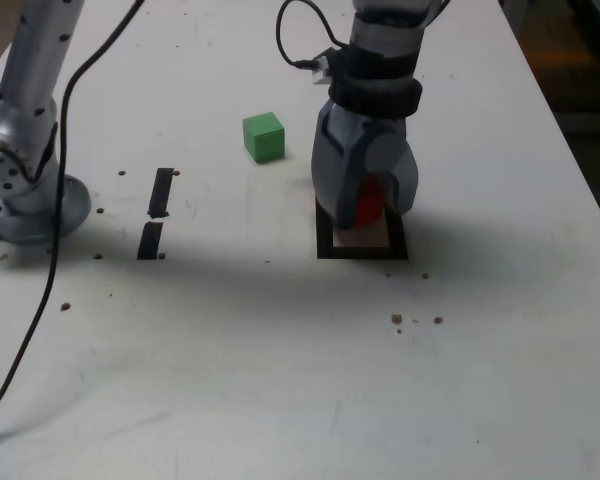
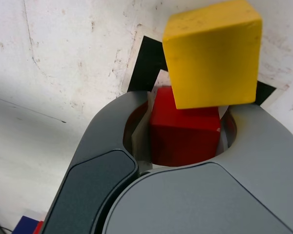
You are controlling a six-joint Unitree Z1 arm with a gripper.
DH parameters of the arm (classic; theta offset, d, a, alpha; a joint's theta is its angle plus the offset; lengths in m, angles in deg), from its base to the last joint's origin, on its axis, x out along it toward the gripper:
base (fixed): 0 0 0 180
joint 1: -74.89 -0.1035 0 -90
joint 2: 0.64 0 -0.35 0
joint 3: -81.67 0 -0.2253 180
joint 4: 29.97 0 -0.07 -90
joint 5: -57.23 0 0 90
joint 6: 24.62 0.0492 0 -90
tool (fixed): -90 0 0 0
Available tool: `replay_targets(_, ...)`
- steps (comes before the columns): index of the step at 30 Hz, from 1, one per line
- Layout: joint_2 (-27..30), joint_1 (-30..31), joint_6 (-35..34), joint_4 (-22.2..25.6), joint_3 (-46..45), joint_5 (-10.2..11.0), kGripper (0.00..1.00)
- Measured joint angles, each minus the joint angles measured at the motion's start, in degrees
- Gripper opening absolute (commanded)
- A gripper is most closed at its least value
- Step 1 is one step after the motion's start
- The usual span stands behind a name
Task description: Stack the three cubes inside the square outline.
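A white table (image 1: 280, 380) fills the exterior view, and at centre right a grey robot arm reaches straight down, its claw (image 1: 365, 205) lowered over the square outline (image 1: 361, 251) of black tape. The claw is closed around the red cube (image 1: 368, 203), which shows between its grey halves just above the outline's white centre. In the wrist view the red cube (image 2: 184, 132) sits gripped in the claw (image 2: 183, 139), and the yellow cube (image 2: 212, 53) appears beyond it, tilted and over the outline (image 2: 145, 61); whether the two cubes touch, or which lies on which, cannot be told. The green cube (image 1: 263, 136) sits alone on the table, up and left of the outline in the exterior view, well apart from it. So the stack looks partly under way: red and yellow are at the outline, green is not yet brought in. The table is scuffed and speckled with small dark crumbs; two short black tape strips (image 1: 156, 212) lie at centre left. The arm's base (image 1: 20, 190) and a black cable (image 1: 55, 200) occupy the left edge. A darker floor shows at upper right.
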Motion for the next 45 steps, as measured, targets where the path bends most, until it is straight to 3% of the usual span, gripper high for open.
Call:
replay_targets(7, 2.9, 3.4, 1.4, 2.3, 1.8, 1.4, 0.2)
replay_targets(17, 4.9, 7.8, 4.2, 3.7, 1.4, 1.8, 0.21)
replay_targets(28, 4.0, 9.4, 7.4, 3.0, 1.0, 4.0, 0.21)
replay_targets(45, 2.3, 8.5, 11.3, -0.7, -0.9, 5.5, 0.23)
